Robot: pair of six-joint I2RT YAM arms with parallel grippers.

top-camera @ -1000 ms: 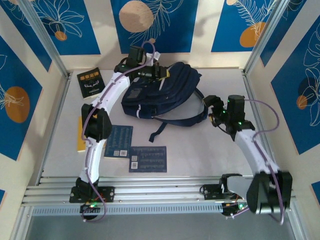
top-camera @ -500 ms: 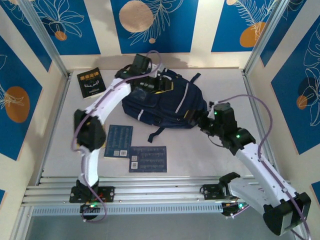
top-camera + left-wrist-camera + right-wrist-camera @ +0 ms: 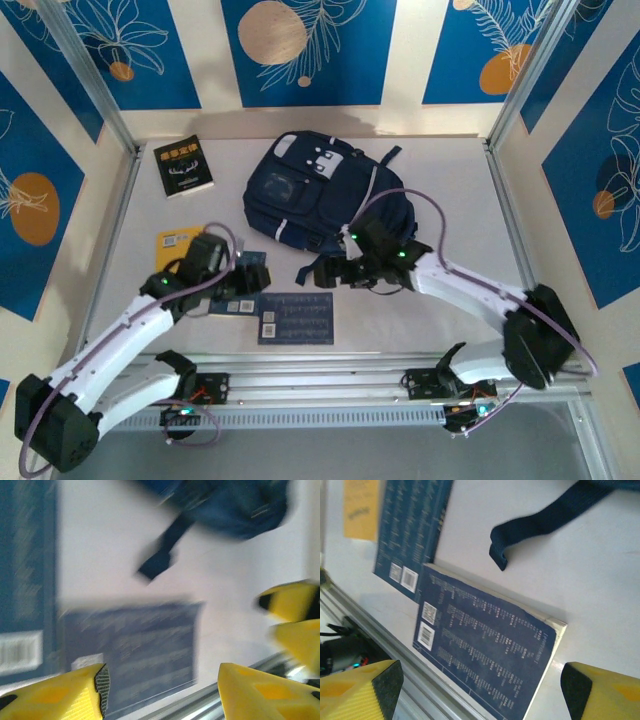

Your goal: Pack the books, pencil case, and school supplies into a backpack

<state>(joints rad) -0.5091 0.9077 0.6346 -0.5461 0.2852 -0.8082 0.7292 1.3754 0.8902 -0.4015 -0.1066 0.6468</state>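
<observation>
The navy backpack lies flat at the back middle, its dark strap trailing toward me. A black book lies at the back left and a yellow-orange book at the left. Two dark blue books lie near the front rail. My left gripper hovers open over the left blue book. My right gripper hovers open just behind the right blue book, with nothing between its fingers. The pencil case and school supplies are out of view.
The metal rail runs along the table's near edge, close to the blue books. Frame posts and patterned walls bound the table on both sides. The right gripper's yellow fingers show at the edge of the left wrist view.
Both arms have swung from the backpack down toward the blue books near the front. The left gripper has opened. The backpack now lies flat and uncovered.
</observation>
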